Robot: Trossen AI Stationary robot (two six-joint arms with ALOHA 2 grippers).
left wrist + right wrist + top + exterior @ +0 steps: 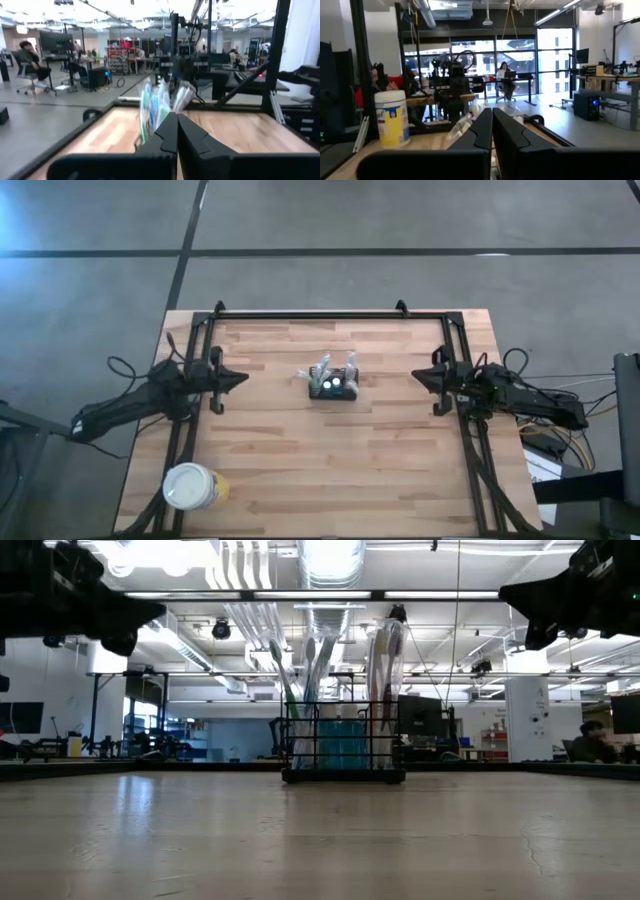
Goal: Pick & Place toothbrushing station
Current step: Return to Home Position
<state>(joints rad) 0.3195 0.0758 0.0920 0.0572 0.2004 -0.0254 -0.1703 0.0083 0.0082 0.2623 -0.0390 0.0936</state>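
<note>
The toothbrushing station (334, 387) is a small black slatted holder standing on its base at the table's middle, with several wrapped toothbrushes leaning out of it; it also shows in the low view (343, 745). My left gripper (243, 378) hovers shut at the table's left side, pointing toward the station. My right gripper (416, 375) hovers shut at the right side, pointing toward it too. In the left wrist view the brushes (159, 105) show beyond the shut fingers (176, 131). The right wrist view shows its shut fingers (491, 125).
A round yellow cup with a white lid (190, 486) stands near the table's front left corner and shows in the right wrist view (392, 118). A black frame (330, 315) runs along the far and side edges. Bare wood lies all around the station.
</note>
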